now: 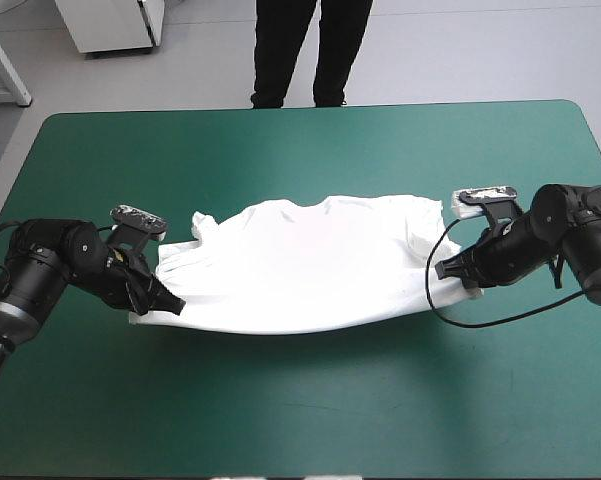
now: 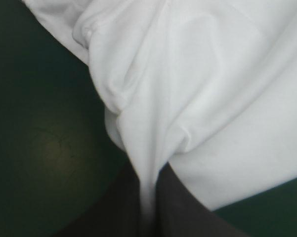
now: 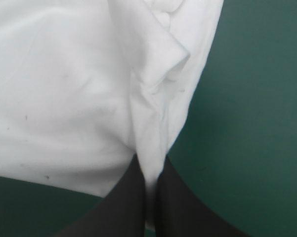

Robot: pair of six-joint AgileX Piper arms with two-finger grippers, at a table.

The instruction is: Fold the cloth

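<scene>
In the high view, the tips of both grippers are visible where they meet the T-shirt (image 1: 310, 265). How many layers each one pinches cannot be made out there. In both wrist views the shirt runs out of the picture, so its outline is cut off.

The left arm reaches in low from the table's (image 1: 300, 420) left edge. The left gripper (image 1: 170, 300) points toward the table's middle, and in the left wrist view the gripper (image 2: 148, 173) has its black fingers (image 2: 118, 207) clenched on a narrow pleat of the white T-shirt (image 2: 212, 98).

The right arm comes in low from the table's right edge, mirroring the left. The right gripper (image 1: 452, 268) also points toward the middle, and close up that gripper (image 3: 149, 168) grasps a fold of the T-shirt (image 3: 64, 98) between nearly closed fingers (image 3: 175, 202).

The T-shirt lies across the table's middle, stretched between the two grips. Its long axis runs parallel to the table's far edge. The neck opening faces the far edge, with a bunched sleeve at each far corner. The hem side faces the near edge and bows toward it in a shallow curve with a shadow beneath.
</scene>
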